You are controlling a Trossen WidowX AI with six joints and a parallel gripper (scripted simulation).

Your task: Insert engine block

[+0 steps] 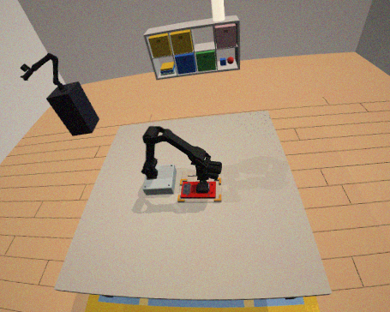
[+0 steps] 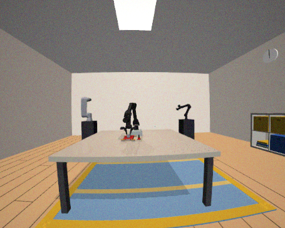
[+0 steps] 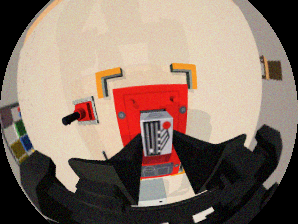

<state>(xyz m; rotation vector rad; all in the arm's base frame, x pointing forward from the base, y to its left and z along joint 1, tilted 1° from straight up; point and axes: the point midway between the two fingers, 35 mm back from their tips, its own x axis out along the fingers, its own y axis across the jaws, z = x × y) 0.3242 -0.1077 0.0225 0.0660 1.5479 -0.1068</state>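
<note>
The engine block (image 3: pixel 158 134) is a grey block with dark slots and a red round spot on top, in the middle of the wrist view. My gripper (image 3: pixel 156 135) (image 1: pixel 202 191) is shut on it, one dark finger at each side. The red car body (image 3: pixel 131 102) (image 1: pixel 211 195) (image 2: pixel 125 138) lies flat beneath, between orange corner brackets. The block stands over the middle of the car body, its top well above the red surface in the wrist view. The opening and the rib are hidden under the block and fingers, so its depth cannot be told.
Orange corner brackets (image 3: pixel 191 70) (image 1: pixel 181 199) surround the car body. A small red piece with a black knob (image 3: pixel 85 112) (image 2: pixel 139 138) stands beside it. The arm's grey base box (image 1: pixel 160 185) is close to the car body's other end.
</note>
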